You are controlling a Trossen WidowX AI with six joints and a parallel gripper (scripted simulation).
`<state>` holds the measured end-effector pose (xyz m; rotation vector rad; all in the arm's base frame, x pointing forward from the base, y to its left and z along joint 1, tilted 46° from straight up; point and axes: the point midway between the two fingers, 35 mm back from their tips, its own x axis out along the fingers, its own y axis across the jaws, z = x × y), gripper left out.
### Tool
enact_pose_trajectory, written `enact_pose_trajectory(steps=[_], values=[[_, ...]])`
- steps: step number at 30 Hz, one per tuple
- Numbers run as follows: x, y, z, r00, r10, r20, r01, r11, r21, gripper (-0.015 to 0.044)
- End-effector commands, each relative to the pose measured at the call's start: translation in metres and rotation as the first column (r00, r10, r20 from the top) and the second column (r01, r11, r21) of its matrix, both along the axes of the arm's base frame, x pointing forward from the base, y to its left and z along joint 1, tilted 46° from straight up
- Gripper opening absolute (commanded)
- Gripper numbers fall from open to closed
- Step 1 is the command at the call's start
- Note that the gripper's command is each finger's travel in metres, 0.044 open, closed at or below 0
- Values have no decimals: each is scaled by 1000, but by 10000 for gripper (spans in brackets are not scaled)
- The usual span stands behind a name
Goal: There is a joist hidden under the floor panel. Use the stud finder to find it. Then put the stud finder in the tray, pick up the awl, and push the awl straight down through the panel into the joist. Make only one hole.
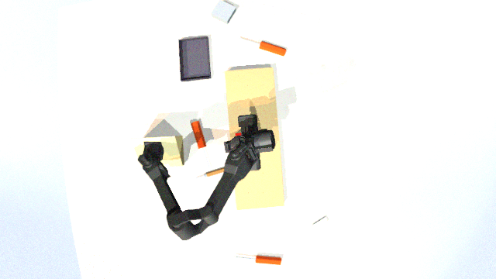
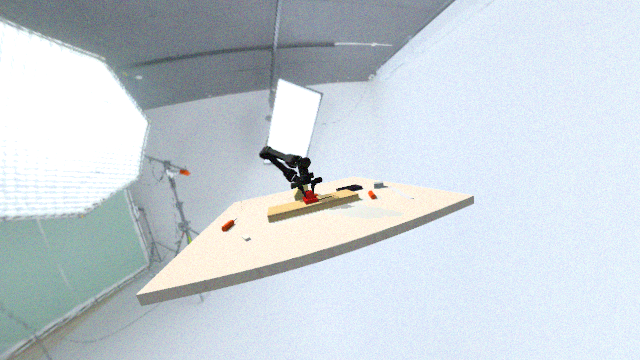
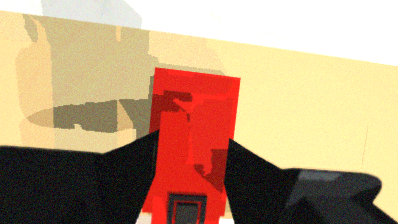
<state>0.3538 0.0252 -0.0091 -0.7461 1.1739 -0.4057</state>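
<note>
My gripper is shut on the red stud finder, one finger on each side. The stud finder is over the pale yellow floor panel, about mid-length; whether it touches is hard to tell. A small dark window on it shows no light. The dark tray is empty. One orange-handled tool with a thin shaft lies beyond the panel's tray end, another beyond the other end. Which is the awl is unclear.
A red-orange bar and a pencil-like tool lie between the panel and a pale yellow block by the arm's base. A grey block lies past the tray. A small white piece lies near the panel's other end.
</note>
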Motion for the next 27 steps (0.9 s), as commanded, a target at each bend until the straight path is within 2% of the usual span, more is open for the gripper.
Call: enact_pose_trajectory(steps=[1, 27], values=[[0, -7, 6, 1000, -1, 1, 1, 1000, -2, 0], [4, -37, 37, 1000, -2, 1, 2, 1000, -4, 0]])
